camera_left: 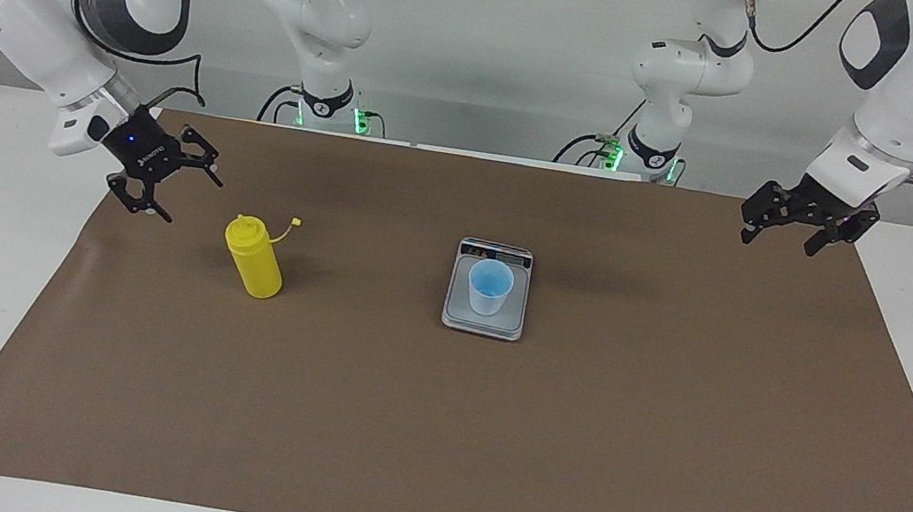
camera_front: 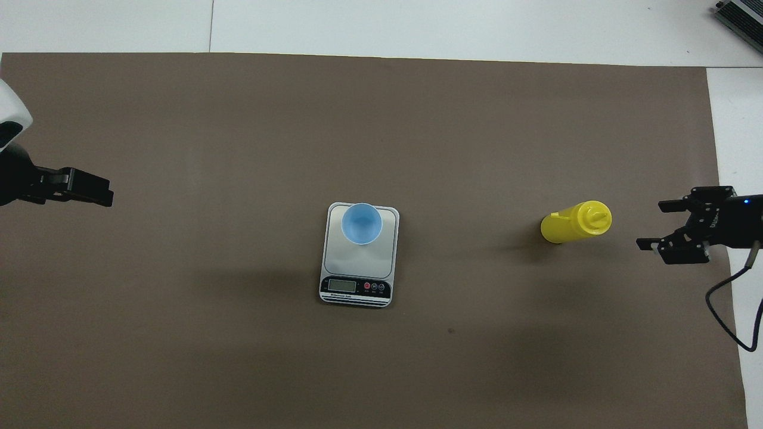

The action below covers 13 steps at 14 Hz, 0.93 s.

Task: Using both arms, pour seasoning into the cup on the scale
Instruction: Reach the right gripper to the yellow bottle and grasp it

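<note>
One yellow bottle [camera_left: 254,258], upright, cap off. One blue cup [camera_left: 489,286] on one scale [camera_left: 483,320], mat centre. Right gripper [camera_left: 172,182] and left gripper [camera_left: 793,228]: fingers apart, over mat ends.

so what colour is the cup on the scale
Light blue; the cup on the scale shows best in the overhead view.

The yellow seasoning [camera_left: 254,257] stood upright, cap off on its tether, toward the right arm's end of the surface; the light blue cup [camera_left: 490,287] stood upright on the grey scale [camera_left: 483,322], mid-surface
</note>
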Motion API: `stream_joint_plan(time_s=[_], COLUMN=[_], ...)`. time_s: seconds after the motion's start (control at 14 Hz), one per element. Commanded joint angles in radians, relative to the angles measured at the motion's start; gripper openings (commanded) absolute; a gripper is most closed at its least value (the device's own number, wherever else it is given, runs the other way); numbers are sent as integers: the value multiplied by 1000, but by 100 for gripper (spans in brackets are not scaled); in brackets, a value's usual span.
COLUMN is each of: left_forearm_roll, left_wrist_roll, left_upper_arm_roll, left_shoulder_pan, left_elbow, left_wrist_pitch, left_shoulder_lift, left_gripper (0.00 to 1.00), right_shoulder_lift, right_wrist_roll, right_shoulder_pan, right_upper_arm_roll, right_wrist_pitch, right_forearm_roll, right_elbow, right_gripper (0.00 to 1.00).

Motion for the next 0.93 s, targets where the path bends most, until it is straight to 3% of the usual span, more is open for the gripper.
stream_joint_plan(time_s=[0.0,0.21,0.57,0.85], left_forearm_roll=[7,9,27,25], left_wrist_roll=[8,18,11,10], left_upper_arm_roll=[-23,-23,-23,-22], left_shoulder_pan=[15,13,7,7], left_elbow=[83,80,74,55], left_wrist_pitch=[-68,-62,-64,-33], left_shoulder_lift=[10,5,2,-3], left_gripper=[100,100,100,100], right_shoulder_lift=[21,95,130,198], right_wrist_roll=[-189,-379,-503,-637], right_shoulder_pan=[-29,-34,-2,57], right_upper_arm_roll=[7,7,8,8], right_wrist_pitch=[68,95,161,207], right_forearm_roll=[103,217,303,519], right_elbow=[-78,-87,-148,-147], right_gripper=[100,100,100,100])
